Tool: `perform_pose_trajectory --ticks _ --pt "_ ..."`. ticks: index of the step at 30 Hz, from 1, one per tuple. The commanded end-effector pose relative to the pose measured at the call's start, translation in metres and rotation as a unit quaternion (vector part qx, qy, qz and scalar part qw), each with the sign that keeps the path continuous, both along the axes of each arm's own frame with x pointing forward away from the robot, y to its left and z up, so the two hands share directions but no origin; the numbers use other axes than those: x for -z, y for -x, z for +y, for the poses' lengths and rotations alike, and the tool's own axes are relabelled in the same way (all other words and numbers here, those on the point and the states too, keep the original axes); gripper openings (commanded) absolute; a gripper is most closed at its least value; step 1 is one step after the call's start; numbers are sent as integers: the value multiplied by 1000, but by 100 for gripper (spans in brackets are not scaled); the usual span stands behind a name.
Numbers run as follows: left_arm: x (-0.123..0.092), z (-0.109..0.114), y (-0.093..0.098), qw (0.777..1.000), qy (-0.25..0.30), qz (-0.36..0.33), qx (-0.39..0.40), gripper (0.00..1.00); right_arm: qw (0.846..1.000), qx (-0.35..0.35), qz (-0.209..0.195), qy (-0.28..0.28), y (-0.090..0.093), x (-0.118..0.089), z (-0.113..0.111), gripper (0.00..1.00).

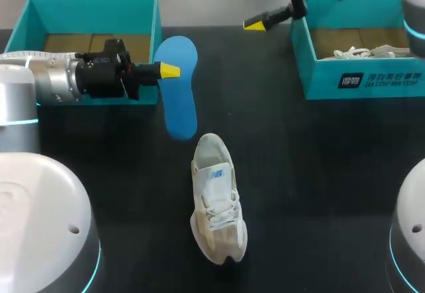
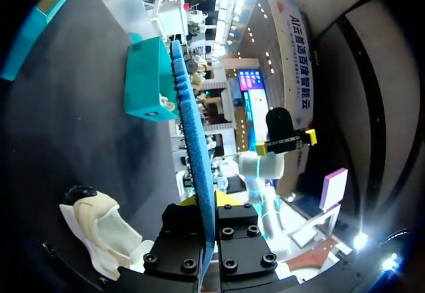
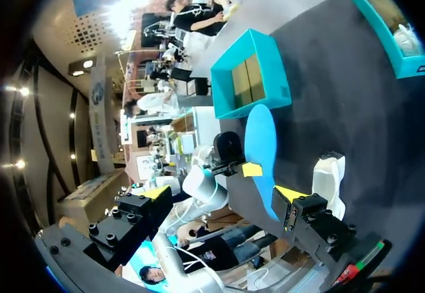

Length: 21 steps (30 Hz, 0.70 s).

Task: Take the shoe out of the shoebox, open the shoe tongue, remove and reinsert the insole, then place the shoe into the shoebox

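Observation:
A white shoe (image 1: 216, 196) lies on the black table, toe toward the near edge; it also shows in the left wrist view (image 2: 99, 230) and the right wrist view (image 3: 329, 180). Above the table hangs a blue insole (image 1: 179, 90), and my left gripper (image 1: 169, 71) is shut on its edge. In the left wrist view the insole (image 2: 192, 127) stands edge-on between that gripper's (image 2: 211, 203) fingers. High at the back, near the right box, my right gripper (image 1: 244, 0) is open and holds nothing. Seen from its wrist, the right gripper (image 3: 222, 196) faces the insole (image 3: 261, 147).
An open teal shoebox (image 1: 93, 4) with a brown floor stands at the back left, behind my left arm. A second teal box (image 1: 362, 74) at the back right holds another pale shoe with loose laces (image 1: 362, 52).

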State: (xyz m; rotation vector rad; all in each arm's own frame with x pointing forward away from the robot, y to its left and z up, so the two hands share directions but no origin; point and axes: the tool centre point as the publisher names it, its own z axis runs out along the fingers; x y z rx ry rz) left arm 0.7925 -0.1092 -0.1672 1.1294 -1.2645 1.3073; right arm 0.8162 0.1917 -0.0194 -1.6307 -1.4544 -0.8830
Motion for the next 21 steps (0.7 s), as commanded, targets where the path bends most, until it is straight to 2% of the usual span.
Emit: perform_pose_trajectory --ticks 1,5,13,21 --pt "-1 0 0 1000 -2 0 1 0 919 -29 50 389 -1 -14 15 100" --pt "-1 0 0 1000 -2 0 1 0 879 -32 61 472 4 -21 26 100" --pt "-1 0 0 1000 -2 0 1 0 815 -27 69 575 17 -24 43 100" --pt "-1 0 0 1000 -2 0 1 0 770 -25 66 635 24 -30 58 100"
